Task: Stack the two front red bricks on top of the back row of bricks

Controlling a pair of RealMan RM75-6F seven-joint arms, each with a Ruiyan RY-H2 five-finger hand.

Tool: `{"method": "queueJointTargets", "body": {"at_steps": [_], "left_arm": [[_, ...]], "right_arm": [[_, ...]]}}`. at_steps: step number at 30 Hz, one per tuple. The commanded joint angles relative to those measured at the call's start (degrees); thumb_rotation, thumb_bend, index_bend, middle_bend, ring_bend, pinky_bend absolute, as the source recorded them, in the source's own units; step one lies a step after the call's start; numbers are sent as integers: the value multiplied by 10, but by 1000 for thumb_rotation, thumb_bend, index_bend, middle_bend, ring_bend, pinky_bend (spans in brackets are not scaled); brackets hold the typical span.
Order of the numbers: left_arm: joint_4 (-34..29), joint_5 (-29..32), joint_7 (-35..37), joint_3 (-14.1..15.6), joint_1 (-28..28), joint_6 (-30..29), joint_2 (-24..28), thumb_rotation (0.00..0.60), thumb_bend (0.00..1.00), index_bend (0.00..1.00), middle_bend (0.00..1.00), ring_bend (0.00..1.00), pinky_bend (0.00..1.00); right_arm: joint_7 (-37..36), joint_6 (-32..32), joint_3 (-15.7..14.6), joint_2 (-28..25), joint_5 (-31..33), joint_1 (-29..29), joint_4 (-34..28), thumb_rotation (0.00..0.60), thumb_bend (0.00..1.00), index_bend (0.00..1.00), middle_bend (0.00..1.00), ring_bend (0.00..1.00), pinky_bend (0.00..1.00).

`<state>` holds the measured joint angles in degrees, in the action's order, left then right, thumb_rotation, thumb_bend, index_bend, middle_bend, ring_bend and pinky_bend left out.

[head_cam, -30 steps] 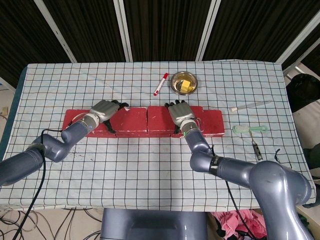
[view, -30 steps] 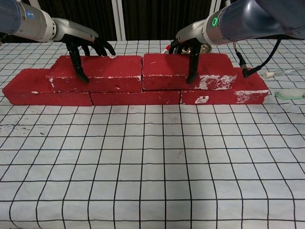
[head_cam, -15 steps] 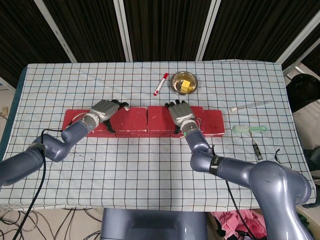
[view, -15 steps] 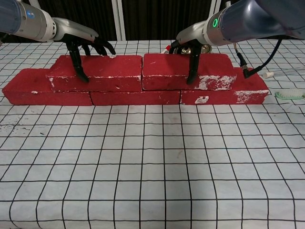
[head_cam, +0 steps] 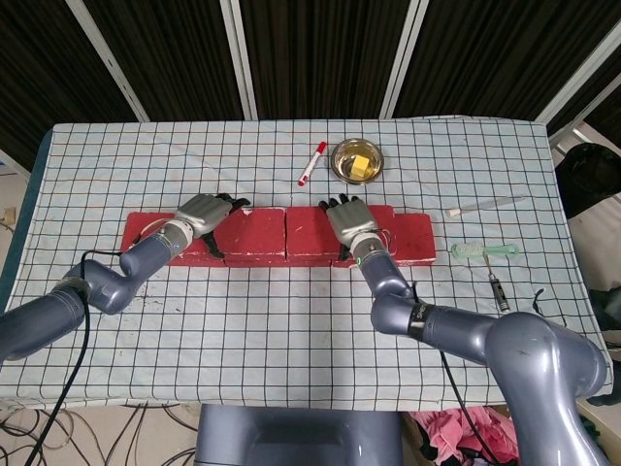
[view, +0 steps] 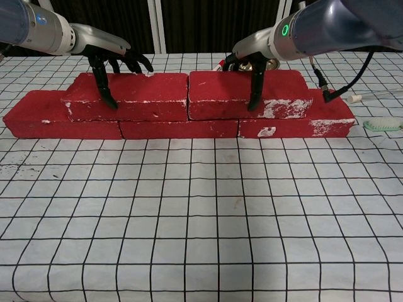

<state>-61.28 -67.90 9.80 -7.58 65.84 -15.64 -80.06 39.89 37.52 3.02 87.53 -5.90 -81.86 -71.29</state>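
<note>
Two red bricks lie end to end on top of a back row of three red bricks. My left hand grips the left top brick, with its thumb down the front face and its fingers over the far edge. In the same way my right hand grips the right top brick. The ends of the bottom row stick out at the left and at the right.
Behind the bricks lie a red marker and a metal bowl with a yellow lump in it. At the right are a white stick, a green toothbrush and a small dark tool. Checked cloth covers the table.
</note>
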Motion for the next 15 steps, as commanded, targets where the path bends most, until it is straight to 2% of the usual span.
{"method": "queueJointTargets", "body": {"at_steps": [1,15], "left_arm": [[0,2,0,0,0,-1,-1,600,0,71,159,51,200],[5,17,-7,1,2,1,-3,600,0,61,146,48,201]], "right_arm": [[0,1,-1,1,0,0,1,600,0,64,67,15,124],[2,6,-2,4,1,0,4,600,0,63,58,7,124]]}}
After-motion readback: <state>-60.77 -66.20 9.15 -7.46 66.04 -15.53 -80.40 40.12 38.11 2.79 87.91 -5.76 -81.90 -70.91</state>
